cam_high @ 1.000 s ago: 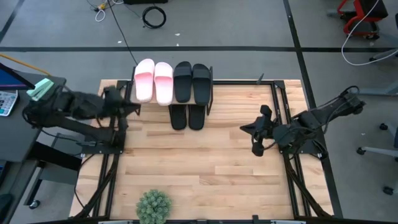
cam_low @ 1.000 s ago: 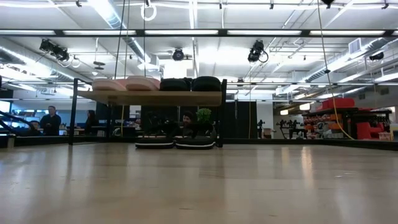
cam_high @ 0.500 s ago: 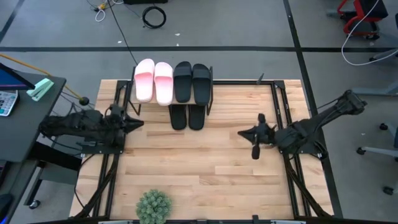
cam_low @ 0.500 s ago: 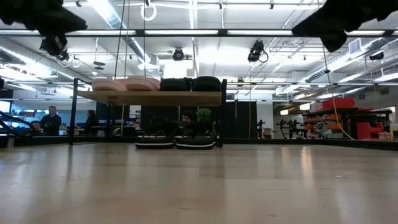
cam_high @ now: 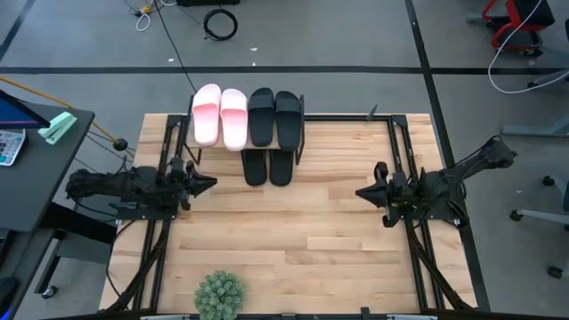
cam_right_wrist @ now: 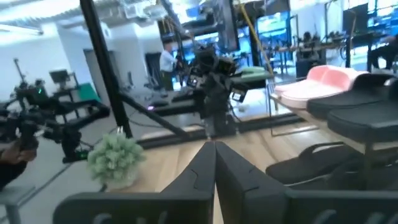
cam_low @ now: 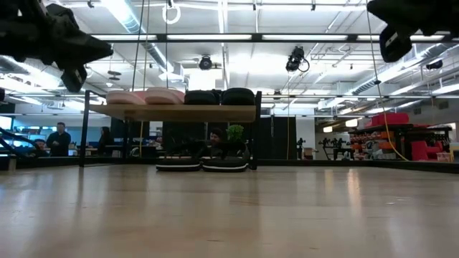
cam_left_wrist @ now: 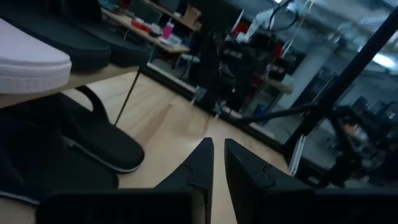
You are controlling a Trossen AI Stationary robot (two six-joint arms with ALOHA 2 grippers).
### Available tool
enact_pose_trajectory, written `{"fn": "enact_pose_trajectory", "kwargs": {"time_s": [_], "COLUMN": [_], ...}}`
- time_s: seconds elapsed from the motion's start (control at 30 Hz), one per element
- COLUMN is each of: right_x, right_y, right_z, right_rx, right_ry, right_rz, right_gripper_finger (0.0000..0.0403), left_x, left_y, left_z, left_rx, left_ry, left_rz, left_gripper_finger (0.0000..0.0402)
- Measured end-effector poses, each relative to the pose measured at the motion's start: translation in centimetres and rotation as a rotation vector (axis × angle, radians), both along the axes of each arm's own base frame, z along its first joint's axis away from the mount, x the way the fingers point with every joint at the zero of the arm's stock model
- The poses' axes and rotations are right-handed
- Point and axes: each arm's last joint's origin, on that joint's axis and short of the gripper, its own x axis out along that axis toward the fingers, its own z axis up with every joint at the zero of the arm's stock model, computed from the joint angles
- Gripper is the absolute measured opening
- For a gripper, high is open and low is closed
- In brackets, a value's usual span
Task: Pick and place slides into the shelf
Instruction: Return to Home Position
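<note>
The shelf (cam_low: 179, 112) stands at the far edge of the table (cam_high: 302, 231), a little left of the middle, and all six slides are in it. On its top board four lie side by side with their toes toward the far edge: two pink slides (cam_high: 206, 114) on the left half, touching each other, and two wide black slides (cam_high: 260, 116) on the right half. Under the board the two thinner black slides (cam_high: 255, 167) sit on the table beside each other, below the wide black pair, with their near ends sticking out past the board toward the middle of the table. The left gripper (cam_high: 210, 183) hangs above the left edge of the table, just beside the shelf's near left corner, pointing toward the table's middle; its fingers (cam_left_wrist: 199, 163) are almost together with only a thin gap between them and grip nothing. The right gripper (cam_high: 361, 193) hangs above the right side of the table, well apart from the shelf, pointing toward the left arm; its fingers (cam_right_wrist: 231, 168) are closed tip to tip and hold nothing. A small green plant (cam_high: 219, 296) stands at the near edge of the table, left of the middle.
</note>
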Motion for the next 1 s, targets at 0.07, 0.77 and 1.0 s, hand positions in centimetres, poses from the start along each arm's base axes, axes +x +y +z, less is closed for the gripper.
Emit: {"fn": "enact_pose_trajectory", "kwargs": {"time_s": [0.07,0.77,1.0], "right_x": [0.0,-0.9,-1.1], "right_y": [0.0,-0.5,-0.7], "right_z": [-0.9,-4.0,-4.5], "right_rx": [0.010,0.008,0.000], "right_ry": [-0.004,-0.060,-0.012], "right_rz": [-0.002,-0.019,-0.058], "right_gripper_finger": [0.0014,0.0014,0.0014], "left_x": [0.2,0.2,0.8], "left_y": [0.0,1.3,1.3], "left_z": [-0.4,-1.1,-2.2], "left_rx": [-0.019,0.038,0.031], "left_ry": [-0.010,0.045,-0.019], "left_rz": [0.001,0.142,0.132], "left_gripper_finger": [0.0045,0.0043,0.0035]}}
